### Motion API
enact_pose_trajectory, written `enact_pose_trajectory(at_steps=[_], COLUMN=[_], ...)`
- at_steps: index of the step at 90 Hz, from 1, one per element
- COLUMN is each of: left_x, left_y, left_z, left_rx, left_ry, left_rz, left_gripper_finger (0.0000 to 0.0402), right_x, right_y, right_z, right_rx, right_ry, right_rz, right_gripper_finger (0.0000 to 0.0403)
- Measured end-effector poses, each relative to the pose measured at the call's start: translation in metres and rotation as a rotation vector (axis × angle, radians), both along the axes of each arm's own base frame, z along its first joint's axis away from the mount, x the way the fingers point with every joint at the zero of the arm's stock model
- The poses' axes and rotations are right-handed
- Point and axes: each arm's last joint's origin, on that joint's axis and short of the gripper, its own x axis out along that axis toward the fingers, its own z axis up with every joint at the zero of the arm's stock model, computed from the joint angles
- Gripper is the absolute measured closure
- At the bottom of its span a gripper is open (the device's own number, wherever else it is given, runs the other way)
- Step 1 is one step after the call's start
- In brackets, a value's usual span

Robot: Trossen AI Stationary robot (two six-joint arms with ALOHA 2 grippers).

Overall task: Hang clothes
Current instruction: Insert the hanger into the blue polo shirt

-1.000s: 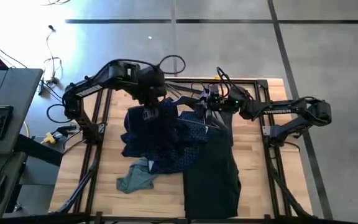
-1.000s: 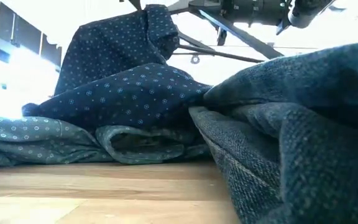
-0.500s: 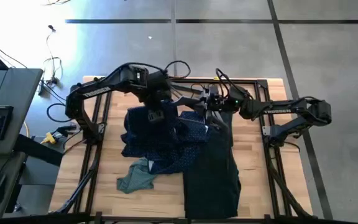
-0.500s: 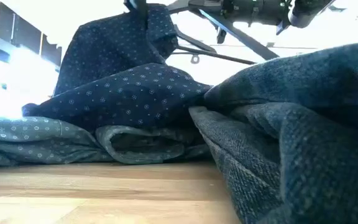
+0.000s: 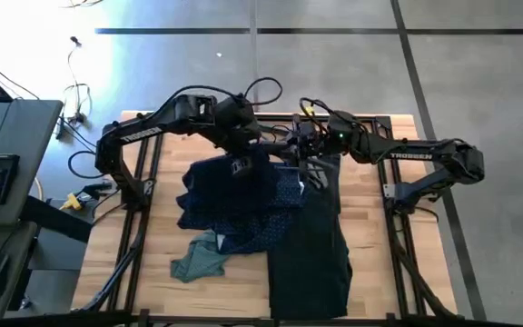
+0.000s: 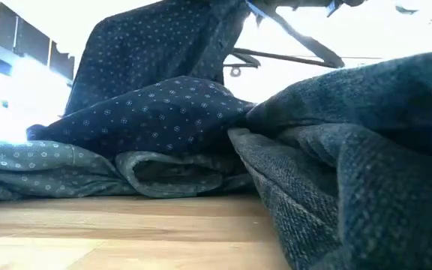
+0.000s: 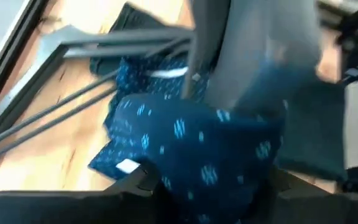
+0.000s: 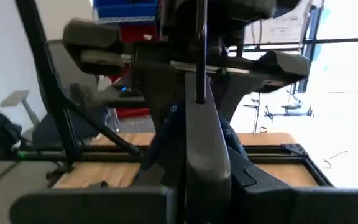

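Lifted higher than a second ago, the navy dotted shirt (image 6: 156, 67) is now rising out of the low view's top edge, and the hanger (image 6: 291, 45) is staying at about the same height. In the high view the shirt (image 5: 234, 195) is lying bunched across the middle of the table (image 5: 370, 272), its upper part pulled up toward the far edge; the teal shirt (image 5: 198, 262) is sitting just beside it toward the near edge, and the black trousers (image 5: 309, 254) are stretching along its right.

The left gripper (image 5: 241, 156) is pinching a fold of the navy cloth, its fingers narrow on the fabric (image 7: 204, 162) in the left wrist view. The right gripper (image 5: 302, 150) is closed on the hanger, whose bar (image 8: 199, 56) is running between its fingers.

Threading seems to be the step in hand: shirt and hanger are being brought together in the air. Next, the hanger's arm likely needs to be guided into the neck or shoulder opening while the left side is keeping the cloth spread and taut.
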Motion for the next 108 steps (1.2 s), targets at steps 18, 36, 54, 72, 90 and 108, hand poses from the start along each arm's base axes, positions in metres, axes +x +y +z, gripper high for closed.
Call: enact_pose_trajectory(at_steps=[18, 36, 54, 72, 90, 108], left_x=[0.003, -0.006, -0.032, -0.039, -0.037, -0.040], left_y=[-0.003, -0.014, -0.023, -0.035, -0.048, -0.051], left_z=[0.003, 0.015, 0.033, 0.042, 0.059, 0.074], left_rx=[-0.029, 0.068, 0.145, 0.219, 0.206, 0.225], left_ry=[-0.046, -0.022, 0.063, 0.065, -0.079, -0.173], left_rz=[-0.053, -0.107, -0.142, -0.263, -0.299, -0.294], left_gripper_finger=[0.0322, 0.0370, 0.0370, 0.0370, 0.0370, 0.0370], right_x=[0.000, -0.002, -0.034, -0.075, -0.085, -0.063], right_y=[0.000, -0.001, -0.007, -0.015, -0.034, -0.025], right_z=[0.005, 0.009, 0.035, 0.041, -0.007, -0.067], right_rx=[0.047, 0.191, 0.252, 0.247, 0.286, 0.325], right_ry=[-0.007, -0.001, -0.046, 0.074, 0.362, 0.383], right_rz=[0.004, -0.009, -0.058, -0.218, -0.333, -0.085], right_gripper_finger=[0.0375, 0.0359, 0.0280, 0.0202, 0.0154, 0.0147])
